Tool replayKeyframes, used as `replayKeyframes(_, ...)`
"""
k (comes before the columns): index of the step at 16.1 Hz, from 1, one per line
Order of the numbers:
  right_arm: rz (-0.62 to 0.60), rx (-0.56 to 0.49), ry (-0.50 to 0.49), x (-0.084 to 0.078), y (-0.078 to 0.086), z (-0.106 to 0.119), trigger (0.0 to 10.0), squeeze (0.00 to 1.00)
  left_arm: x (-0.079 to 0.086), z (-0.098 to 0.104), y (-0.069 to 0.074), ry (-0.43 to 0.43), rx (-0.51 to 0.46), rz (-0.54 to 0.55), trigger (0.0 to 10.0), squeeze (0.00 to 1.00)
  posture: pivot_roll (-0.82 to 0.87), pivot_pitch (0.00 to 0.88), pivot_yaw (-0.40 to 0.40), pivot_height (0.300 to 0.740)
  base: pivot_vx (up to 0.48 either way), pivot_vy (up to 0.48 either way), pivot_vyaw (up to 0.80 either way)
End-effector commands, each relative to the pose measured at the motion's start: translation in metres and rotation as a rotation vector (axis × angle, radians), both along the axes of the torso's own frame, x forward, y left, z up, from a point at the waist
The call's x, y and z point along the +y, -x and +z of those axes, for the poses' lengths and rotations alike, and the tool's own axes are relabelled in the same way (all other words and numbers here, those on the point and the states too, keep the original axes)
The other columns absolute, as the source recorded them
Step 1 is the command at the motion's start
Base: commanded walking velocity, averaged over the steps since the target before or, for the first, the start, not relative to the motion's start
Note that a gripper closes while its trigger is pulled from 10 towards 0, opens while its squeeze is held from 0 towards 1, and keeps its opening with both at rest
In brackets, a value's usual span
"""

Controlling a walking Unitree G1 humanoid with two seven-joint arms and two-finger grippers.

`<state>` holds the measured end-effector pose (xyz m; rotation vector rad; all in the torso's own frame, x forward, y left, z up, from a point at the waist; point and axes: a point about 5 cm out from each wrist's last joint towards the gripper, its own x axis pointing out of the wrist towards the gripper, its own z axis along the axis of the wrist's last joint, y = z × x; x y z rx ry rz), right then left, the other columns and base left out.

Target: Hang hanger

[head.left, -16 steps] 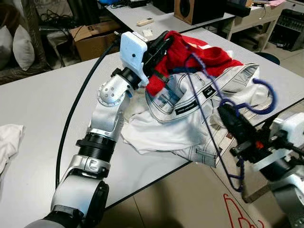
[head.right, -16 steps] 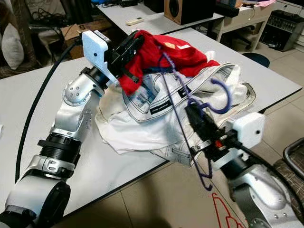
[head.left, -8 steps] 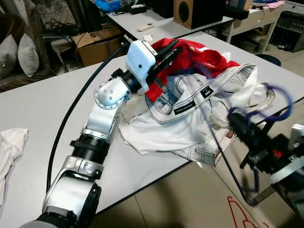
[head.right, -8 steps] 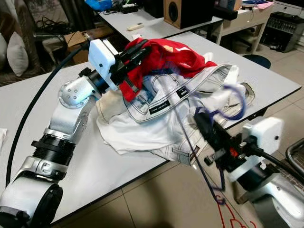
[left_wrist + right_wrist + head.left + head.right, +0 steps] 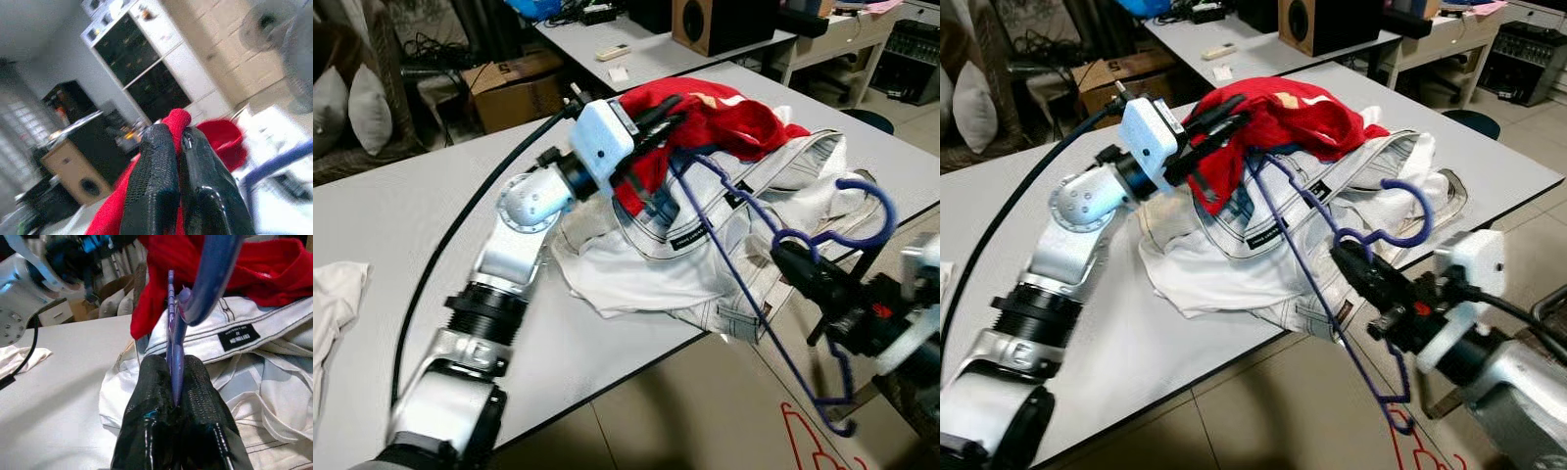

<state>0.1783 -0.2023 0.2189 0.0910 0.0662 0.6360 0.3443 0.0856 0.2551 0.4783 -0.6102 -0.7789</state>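
Hanger (image 5: 759,294) now lower (perhaps), clamped inside right gripper (image 5: 783,257) jaws.

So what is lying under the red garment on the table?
Under the red garment lies a pile of white clothes with dark stitching; the blue hanger is held in front of it. The table under the pile is covered.

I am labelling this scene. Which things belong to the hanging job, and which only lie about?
In the job: purple hanger, shut in the right gripper; red garment, shut in the left gripper.

Lying about: white clothes pile, speaker, cardboard box.
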Motion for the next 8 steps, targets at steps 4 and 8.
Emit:
replayKeyframes(4, 0.081, -0.015, 0.063, -0.007, 0.020, 0.012, 10.0, 0.00, 0.012, -0.011, -0.010, -0.067, 0.010, 0.095, 0.0, 0.00, -0.15, 0.036, 0.116, 0.740, 0.000, 0.000, 0.00)
replayKeyframes(8, 0.079, -0.033, 0.073, -0.020, 0.028, 0.024, 10.0, 0.00, 0.014, -0.020, -0.012, -0.078, 0.045, 0.085, 0.0, 0.00, -0.16, 0.025, 0.120, 0.740, 0.000, 0.000, 0.00)
